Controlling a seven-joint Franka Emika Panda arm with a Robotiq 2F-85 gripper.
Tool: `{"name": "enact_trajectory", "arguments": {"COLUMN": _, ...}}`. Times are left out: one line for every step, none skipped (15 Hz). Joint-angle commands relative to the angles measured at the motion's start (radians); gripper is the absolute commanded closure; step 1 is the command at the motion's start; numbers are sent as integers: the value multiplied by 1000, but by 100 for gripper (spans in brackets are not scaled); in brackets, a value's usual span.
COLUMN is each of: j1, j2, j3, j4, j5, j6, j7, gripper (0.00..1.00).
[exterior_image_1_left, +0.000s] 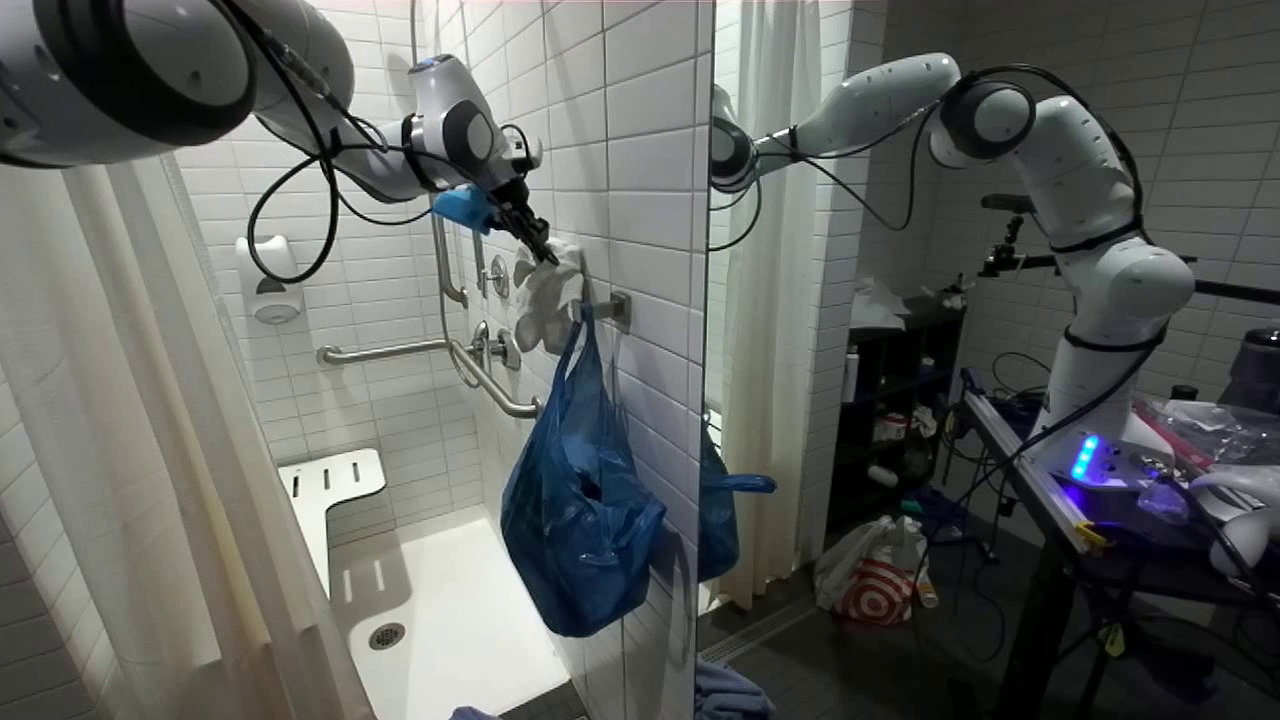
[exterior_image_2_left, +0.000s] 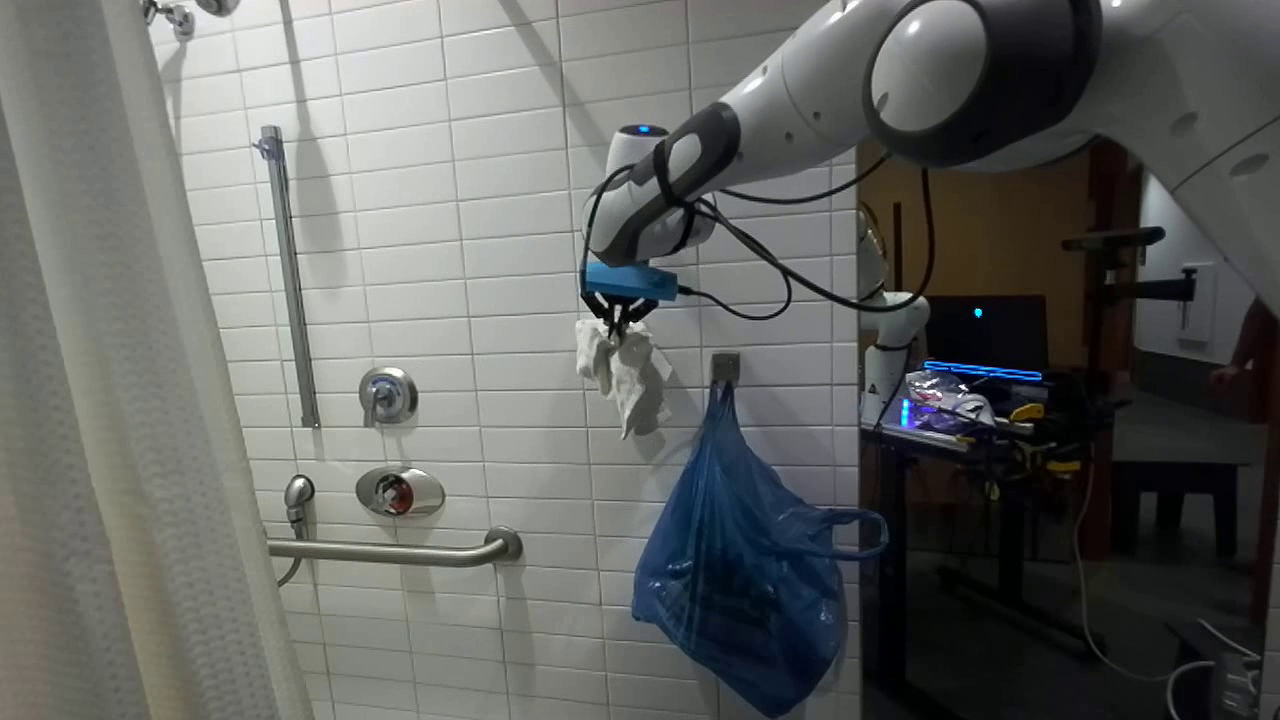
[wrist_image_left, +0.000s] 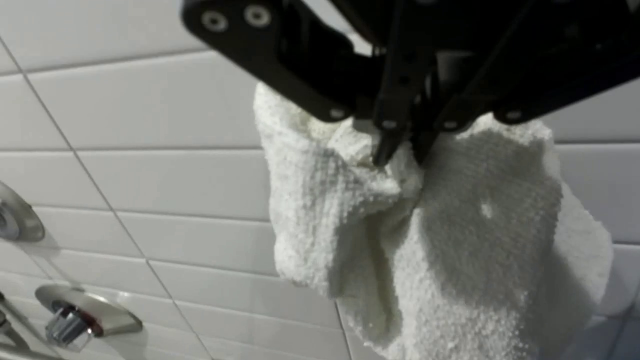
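The black two-finger gripper (wrist_image_left: 401, 152) has its jaws drawn together, tips nearly meeting, with a fold of the white nubbly terry cloth (wrist_image_left: 450, 250) pinched between them. The cloth hangs in loose folds in front of the white tiled wall (wrist_image_left: 190, 187); contact with the wall cannot be confirmed. A secure hold likely calls for constant closure and slow wrist motion, since the pinch takes a small area and free edges may swing or snag on the nearby square metal hook (exterior_image_2_left: 725, 367). The blue translucent plastic bag (exterior_image_2_left: 740, 590) hangs from this hook; one handle loop (exterior_image_2_left: 845, 515) projects free. Its lower part bulges, but the contents cannot be identified.
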Motion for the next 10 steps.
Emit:
{"name": "enact_trajectory", "arguments": {"j1": 67, "j2": -21, "j3": -100, "j4": -60, "j5": -111, "j6": 175, "j7": 166, "gripper": 98}}
{"name": "enact_trajectory", "arguments": {"j1": 84, "j2": -16, "j3": -128, "j4": -64, "j5": -142, "j6": 206, "j7": 212, "gripper": 98}}
{"name": "enact_trajectory", "arguments": {"j1": 101, "j2": -13, "j3": -159, "j4": -68, "j5": -174, "j6": 232, "j7": 259, "gripper": 98}}
{"name": "enact_trajectory", "arguments": {"j1": 124, "j2": -7, "j3": -195, "j4": -72, "j5": -209, "j6": 256, "j7": 315, "gripper": 98}}
{"name": "enact_trajectory", "arguments": {"j1": 145, "j2": -5, "j3": -231, "j4": -77, "j5": -242, "j6": 274, "j7": 367, "gripper": 98}}
{"name": "enact_trajectory", "arguments": {"j1": 165, "j2": 3, "j3": -265, "j4": -73, "j5": -272, "j6": 287, "j7": 419, "gripper": 98}}
{"name": "enact_trajectory", "arguments": {"j1": 193, "j2": 5, "j3": -311, "j4": -77, "j5": -309, "j6": 304, "j7": 487, "gripper": 98}}
{"name": "enact_trajectory", "arguments": {"j1": 218, "j2": 11, "j3": -350, "j4": -75, "j5": -342, "j6": 316, "j7": 548, "gripper": 98}}
{"name": "enact_trajectory", "arguments": {"j1": 252, "j2": 19, "j3": -407, "j4": -72, "j5": -384, "j6": 337, "j7": 635, "gripper": 98}}
{"name": "enact_trajectory", "arguments": {"j1": 284, "j2": 24, "j3": -454, "j4": -74, "j5": -420, "j6": 348, "j7": 708, "gripper": 98}}
